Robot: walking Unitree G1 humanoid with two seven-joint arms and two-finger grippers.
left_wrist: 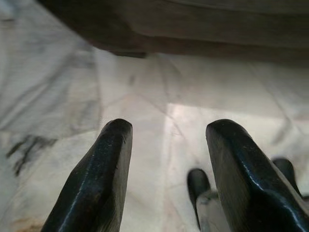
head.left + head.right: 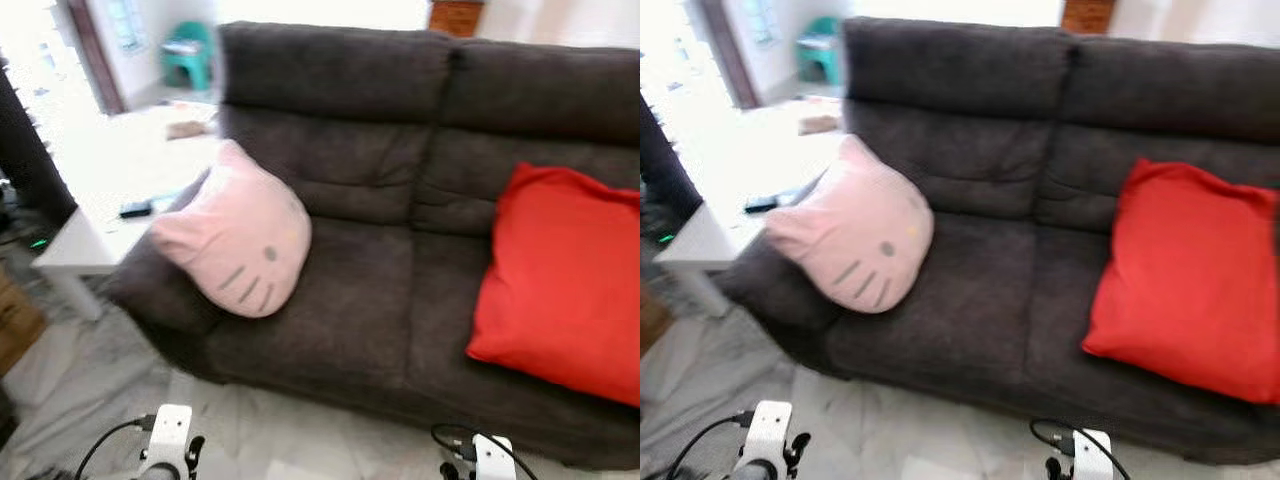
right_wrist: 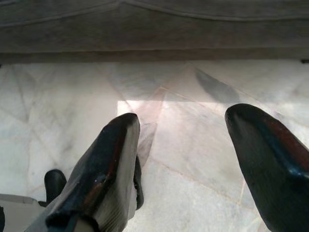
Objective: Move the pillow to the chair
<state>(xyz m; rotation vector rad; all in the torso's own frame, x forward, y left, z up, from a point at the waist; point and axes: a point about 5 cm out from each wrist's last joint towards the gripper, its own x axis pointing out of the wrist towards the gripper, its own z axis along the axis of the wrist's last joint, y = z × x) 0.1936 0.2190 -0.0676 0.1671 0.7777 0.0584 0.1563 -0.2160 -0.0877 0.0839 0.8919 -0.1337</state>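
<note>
We're facing the dark grey sofa (image 2: pixel 400 250). The pink cat-face pillow (image 2: pixel 236 242) leans on its left armrest, propped against the backrest; a red cushion (image 2: pixel 560 280) sits at the right end. Which pillow is meant, we can't tell. Left gripper (image 1: pixel 166 179) and right gripper (image 3: pixel 193 169) hang low over the marble floor (image 1: pixel 58 96), fingers spread, holding nothing, prob. idle for walking. White side table (image 2: pixel 75 245) stands w/ small items beside the left armrest. Small teal chair visible in the background, beyond the table.

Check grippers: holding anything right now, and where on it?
Nothing held. Left gripper and right gripper are both open over the floor; the pink pillow lies untouched on the sofa.
</note>
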